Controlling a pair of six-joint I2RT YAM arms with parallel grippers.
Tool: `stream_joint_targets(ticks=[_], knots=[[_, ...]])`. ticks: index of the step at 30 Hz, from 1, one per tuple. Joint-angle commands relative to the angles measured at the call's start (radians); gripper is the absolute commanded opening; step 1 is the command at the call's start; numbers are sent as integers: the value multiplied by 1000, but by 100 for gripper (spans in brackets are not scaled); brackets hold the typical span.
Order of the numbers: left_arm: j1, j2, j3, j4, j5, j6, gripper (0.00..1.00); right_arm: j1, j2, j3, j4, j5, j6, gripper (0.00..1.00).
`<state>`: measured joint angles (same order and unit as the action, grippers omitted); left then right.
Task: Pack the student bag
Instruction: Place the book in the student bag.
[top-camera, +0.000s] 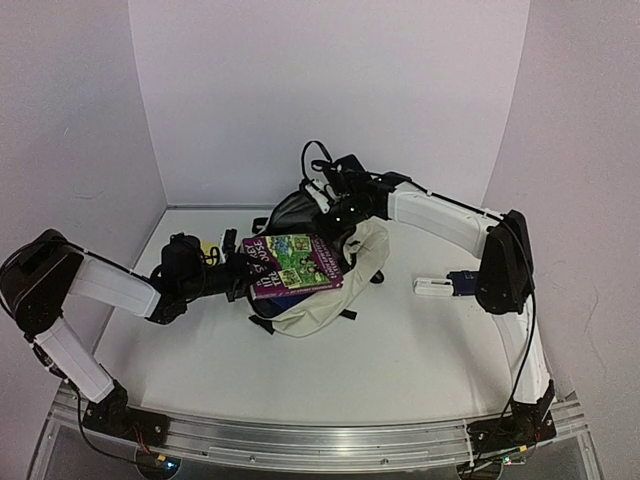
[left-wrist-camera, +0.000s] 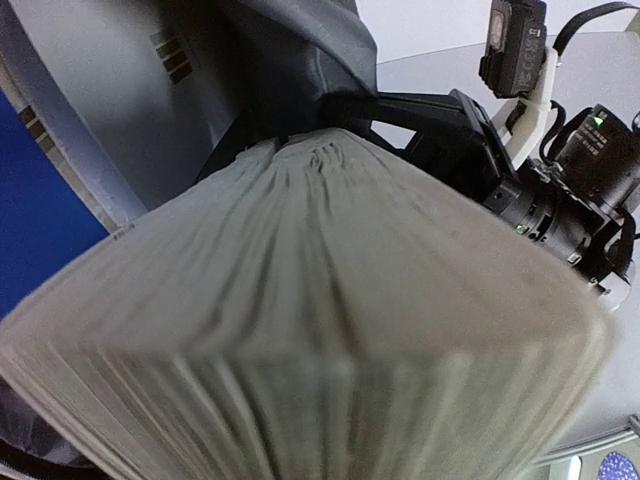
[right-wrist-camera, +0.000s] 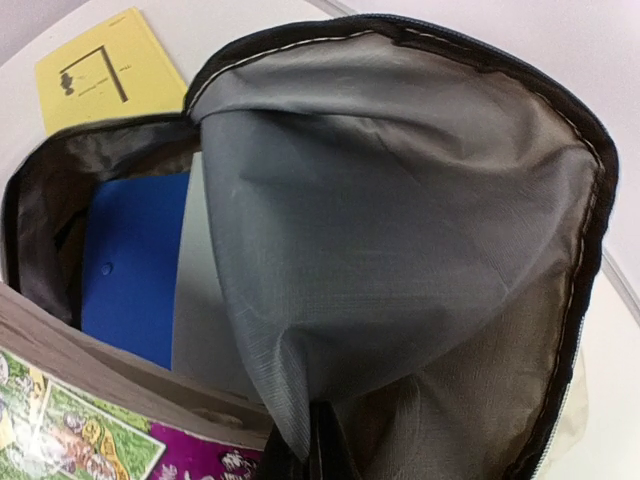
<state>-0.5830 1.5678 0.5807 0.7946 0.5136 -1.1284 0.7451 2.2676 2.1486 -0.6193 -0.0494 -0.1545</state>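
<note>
Book (top-camera: 295, 262) (one) clamped in left hand (top-camera: 238, 272); right hand (top-camera: 338, 212) pinches one student bag (top-camera: 318, 312).

The student bag (top-camera: 330, 300) lay mid-table (top-camera: 300, 380). A book (top-camera: 293, 263) rested across its open mouth, over a flat folder (right-wrist-camera: 135, 265) inside. A thin booklet (right-wrist-camera: 105, 70) lay on the table beyond the bag's left side — a small boxy object (top-camera: 440, 287) apart to its right.
</note>
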Motion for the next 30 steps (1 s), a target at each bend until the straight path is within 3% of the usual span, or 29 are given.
stream_joint_targets(ticks=[1,6,10,13,20,24,30], knots=[[55,94,68,299,32,-73,0,-7,-96,-5,32,-58,37,0],[133,249,56,313,-42,-180,0,0,-127,-28,32,-100,50,0],[120,326,147,163,-89,-162,0,13,-141,-38,30,-124,47,0],[109,357,206,146,-124,-181,0,21,-144,-43,29,-140,51,0],[32,459,508,-65,-210,-149,2,25,-119,-27,29,-157,63,0],[6,521,642,-237,-218,-113,18,24,-116,-19,28,-131,49,0],[-19,381,543,-429,-291,-55,54,2,-126,-35,29,-124,52,0]])
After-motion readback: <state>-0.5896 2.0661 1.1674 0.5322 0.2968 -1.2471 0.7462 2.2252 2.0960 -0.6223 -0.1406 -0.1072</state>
